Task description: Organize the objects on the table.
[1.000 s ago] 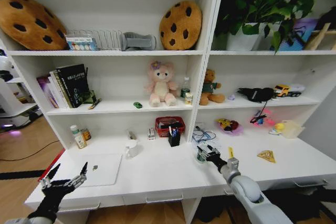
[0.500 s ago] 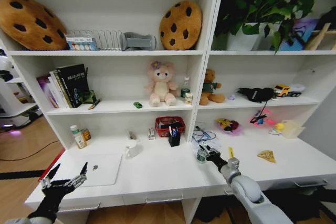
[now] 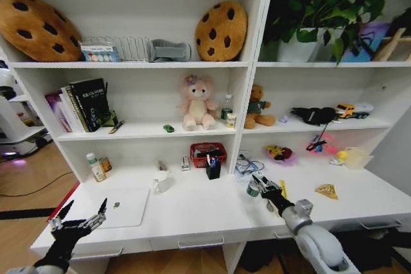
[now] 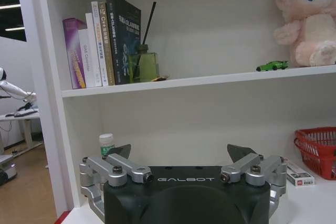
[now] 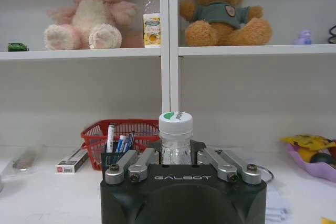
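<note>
Head camera looks down over the table and shelving; both low wrist cameras face the shelves, sharing the pink plush

Open desk top in front of the red basket; pen holder and mug beside it.

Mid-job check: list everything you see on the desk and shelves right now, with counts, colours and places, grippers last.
laptop: 1, silver, desk left
mug: 1, white, desk centre
basket: 1, red, back of desk
pen holder: 1, dark, in front of basket
small bottle: 1, clear, white-and-green cap, between right gripper's fingers
yellow ruler: 1, desk, beside right gripper
toy car: 1, green, middle shelf
plush bears: 2, pink and brown, middle shelf
cookie cushions: 2, brown, top shelf
books: several, middle shelf left
plant: 1, green, top right
left gripper: open, at desk's left front edge
right gripper: shut on bottle, above desk right of centre
</note>
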Available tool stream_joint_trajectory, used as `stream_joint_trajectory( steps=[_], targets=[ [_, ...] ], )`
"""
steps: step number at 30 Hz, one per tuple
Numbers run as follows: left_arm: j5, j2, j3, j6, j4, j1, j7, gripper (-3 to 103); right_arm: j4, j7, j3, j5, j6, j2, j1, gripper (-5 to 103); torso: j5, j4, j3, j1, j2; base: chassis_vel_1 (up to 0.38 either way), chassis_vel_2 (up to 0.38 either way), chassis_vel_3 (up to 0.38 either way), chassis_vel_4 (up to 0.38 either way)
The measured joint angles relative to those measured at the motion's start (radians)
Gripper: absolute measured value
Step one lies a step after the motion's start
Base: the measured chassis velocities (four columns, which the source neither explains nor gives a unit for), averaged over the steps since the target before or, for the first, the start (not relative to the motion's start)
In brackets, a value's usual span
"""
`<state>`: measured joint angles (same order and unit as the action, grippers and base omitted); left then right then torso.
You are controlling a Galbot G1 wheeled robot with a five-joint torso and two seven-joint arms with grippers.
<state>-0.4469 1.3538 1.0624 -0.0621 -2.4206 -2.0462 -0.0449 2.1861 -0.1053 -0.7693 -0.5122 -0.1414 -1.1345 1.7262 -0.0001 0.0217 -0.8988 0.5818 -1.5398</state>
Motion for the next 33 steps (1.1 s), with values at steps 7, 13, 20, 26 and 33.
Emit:
stream_joint_trajectory(
  steps=[7, 13, 20, 26, 33],
  targets=[
    [0.0, 0.0, 0.0, 0.0, 0.0, 0.0, 0.0, 100, 0.075, -0.085, -0.11, 0.097, 0.226, -0.185, 0.353, 27, -0.0001, 0.0, 0.0, 0.0, 0.0, 0.0, 0.0, 0.0, 0.0],
    [0.0, 0.0, 0.0, 0.0, 0.0, 0.0, 0.0, 100, 0.021, -0.098, -0.025, 0.294, 0.406, -0.249, 0.502, 27, 0.0, 0.0, 0.0, 0.0, 0.0, 0.0, 0.0, 0.0, 0.0],
    [0.0, 0.0, 0.0, 0.0, 0.0, 0.0, 0.0, 100, -0.102, -0.074, 0.061, 0.411, 0.5, -0.27, 0.547, 27, 0.0, -0.0001, 0.0, 0.0, 0.0, 0.0, 0.0, 0.0, 0.0],
    [0.0, 0.0, 0.0, 0.0, 0.0, 0.0, 0.0, 100, -0.327, -0.032, 0.083, 0.431, 0.517, -0.264, 0.466, 27, 0.0001, 0.0001, 0.0, 0.0, 0.0, 0.0, 0.0, 0.0, 0.0],
    [0.0, 0.0, 0.0, 0.0, 0.0, 0.0, 0.0, 100, -0.549, -0.017, 0.083, 0.402, 0.53, -0.246, 0.338, 27, 0.0004, -0.0001, 0.0, 0.0, 0.0, 0.0, 0.0, 0.0, 0.0]
  ],
)
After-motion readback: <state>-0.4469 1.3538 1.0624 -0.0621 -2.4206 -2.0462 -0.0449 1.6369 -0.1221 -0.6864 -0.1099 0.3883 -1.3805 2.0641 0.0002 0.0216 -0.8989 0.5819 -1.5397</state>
